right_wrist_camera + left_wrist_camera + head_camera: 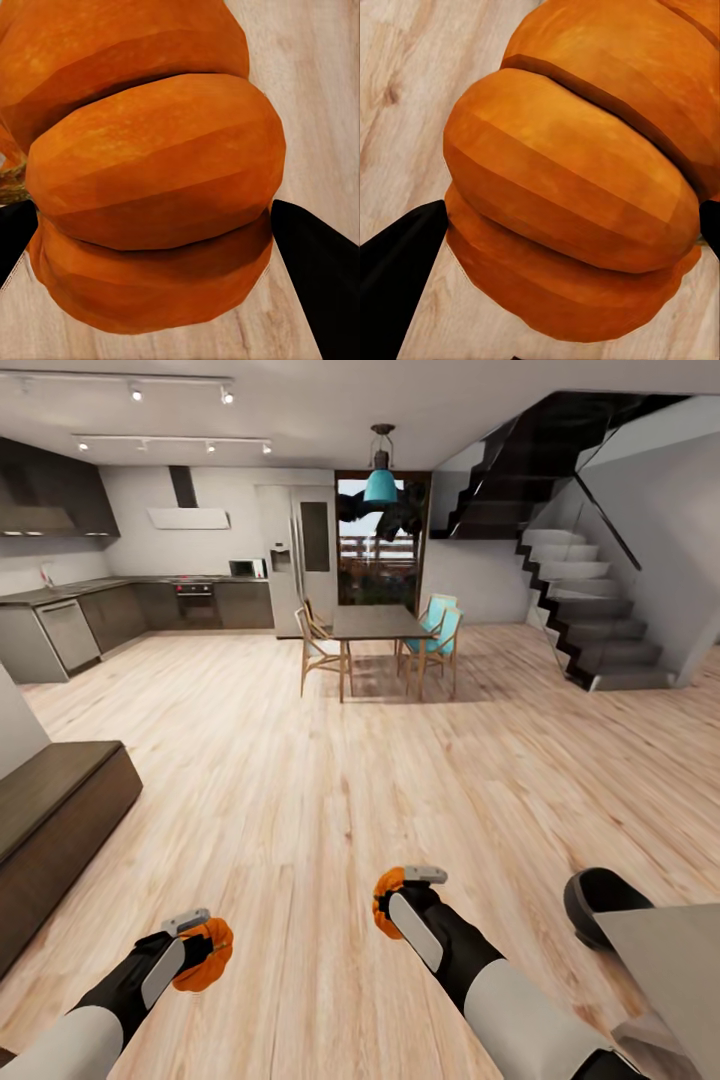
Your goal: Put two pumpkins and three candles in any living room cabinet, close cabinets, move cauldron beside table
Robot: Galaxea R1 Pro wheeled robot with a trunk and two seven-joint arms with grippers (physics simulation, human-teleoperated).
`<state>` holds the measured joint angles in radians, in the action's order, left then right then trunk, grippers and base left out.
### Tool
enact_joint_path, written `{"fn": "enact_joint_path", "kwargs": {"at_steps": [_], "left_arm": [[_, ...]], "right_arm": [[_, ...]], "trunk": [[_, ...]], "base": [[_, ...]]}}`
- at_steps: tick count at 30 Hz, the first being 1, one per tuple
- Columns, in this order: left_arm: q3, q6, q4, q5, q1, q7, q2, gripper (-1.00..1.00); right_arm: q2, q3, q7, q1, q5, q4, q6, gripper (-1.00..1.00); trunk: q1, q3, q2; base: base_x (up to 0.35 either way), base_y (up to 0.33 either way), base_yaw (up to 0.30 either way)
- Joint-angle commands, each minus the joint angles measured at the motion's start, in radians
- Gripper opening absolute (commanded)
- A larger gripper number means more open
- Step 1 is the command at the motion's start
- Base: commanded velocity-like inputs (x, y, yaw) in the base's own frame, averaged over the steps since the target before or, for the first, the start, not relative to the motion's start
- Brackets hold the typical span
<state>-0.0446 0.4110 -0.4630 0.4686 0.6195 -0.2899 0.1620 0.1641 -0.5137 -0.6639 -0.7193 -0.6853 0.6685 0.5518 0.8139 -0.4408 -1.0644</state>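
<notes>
Low in the head view, over the wood floor (330, 790): both arms reach forward, each carrying a pumpkin.
Left tool (195, 950): closed around the left pumpkin (205, 955); in the left wrist view its dark fingertips (401, 255) press the ribbed sides of that pumpkin (577, 172).
Right tool (405, 900): clamped on the right pumpkin (385, 900); the right wrist view has this pumpkin (150, 172) wedged between two black fingers (319, 285), its stem just poking out at one edge.
Cabinet (55, 830): long, low and dark brown, at the robot's left, its front apparently shut.
Candles: none seen from here.
Other things: a dining set (380, 635) stands far ahead; a pale slab (665, 960) with a dark rounded object (600, 895) sits near the right arm.
Risk, drawers: with both tools full, neither is free to pull a drawer open.
Risk, grip: round ribs could roll out during a turn.
Risk, right side: swinging the base may clip that slab.
</notes>
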Motion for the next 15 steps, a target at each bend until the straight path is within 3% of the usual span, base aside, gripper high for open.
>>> {"fn": "enact_joint_path", "kwargs": {"at_steps": [1, 8, 15], "left_arm": [[0.000, 0.000, 0.000, -0.003, 0.000, 0.000, 0.000, -1.00], [0.000, 0.000, 0.000, -0.003, 0.000, 0.003, -0.001, -1.00], [0.000, -0.001, -0.002, -0.002, 0.000, 0.010, 0.000, -1.00]], "right_arm": [[0.000, 0.000, 0.000, 0.000, 0.003, 0.000, -0.001, -1.00], [0.001, 0.000, -0.001, 0.000, 0.003, 0.000, -0.003, -1.00], [0.001, -0.001, 0.000, 0.000, 0.003, 0.000, -0.003, -1.00]], "trunk": [[0.000, 0.000, 0.000], [0.000, 0.000, 0.000], [0.000, 0.000, 0.000]], "base": [[0.330, 0.084, 0.033], [0.274, 0.068, 0.092], [0.075, 0.003, 0.265]]}}
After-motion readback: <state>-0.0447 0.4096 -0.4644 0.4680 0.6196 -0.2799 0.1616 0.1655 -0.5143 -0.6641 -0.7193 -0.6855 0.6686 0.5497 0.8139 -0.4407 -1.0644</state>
